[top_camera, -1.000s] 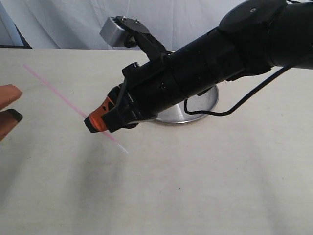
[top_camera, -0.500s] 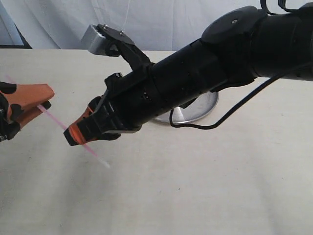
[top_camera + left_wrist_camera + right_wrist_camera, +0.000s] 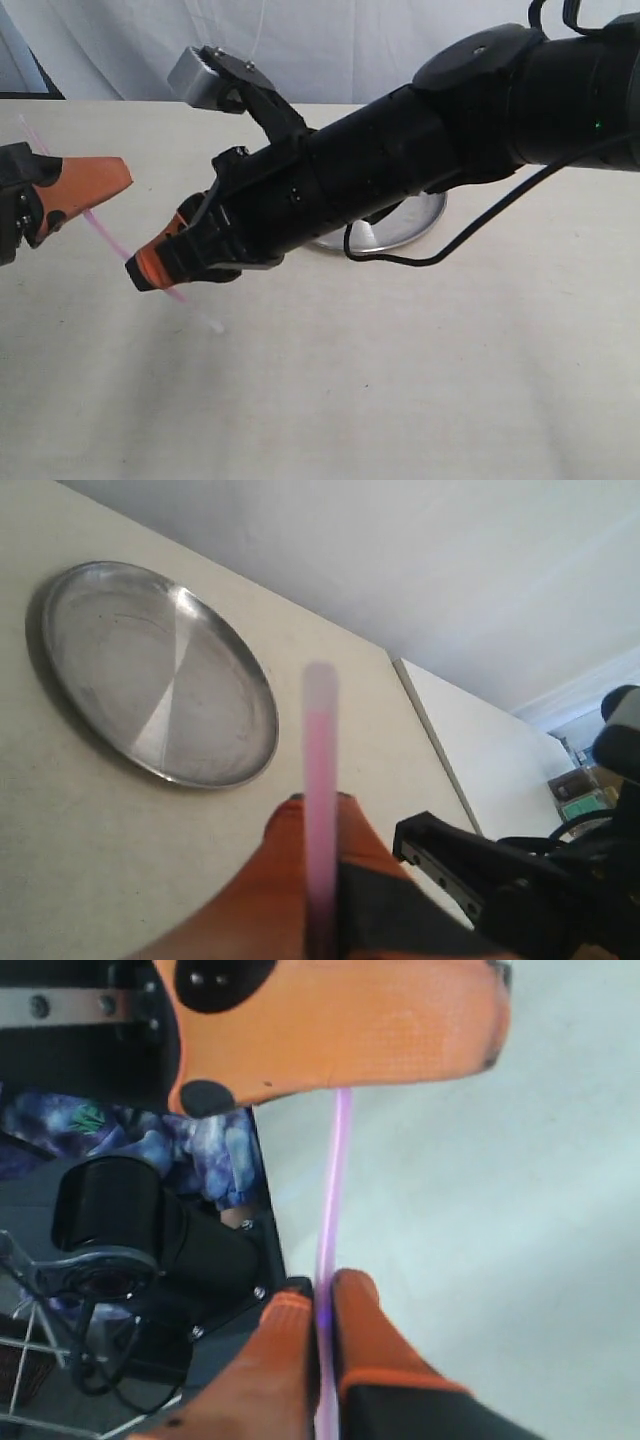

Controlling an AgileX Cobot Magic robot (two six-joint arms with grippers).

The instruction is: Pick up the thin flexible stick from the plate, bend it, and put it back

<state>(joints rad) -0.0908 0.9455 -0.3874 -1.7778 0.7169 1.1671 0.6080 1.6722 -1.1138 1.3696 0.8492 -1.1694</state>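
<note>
Thin flexible stick [image 3: 108,240] up off the table, spanning the gap between left gripper [image 3: 90,195] and right gripper [image 3: 150,268]; plate [image 3: 420,215] behind the right arm, well apart from both tips. From the left wrist: grip seemingly shut empty behind the blurred stick, pale end poking out beyond the tips. From the right wrist: jaws clamped narrow on the stick, its far stretch running straight to the left gripper. One hold so far, a second likely to allow bending.

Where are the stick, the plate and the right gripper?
stick [image 3: 331,1190], right wrist view, middle of its shaft.
plate [image 3: 150,670], left wrist view, bare centre.
right gripper [image 3: 152,267], exterior view, between its fingertips.
</note>
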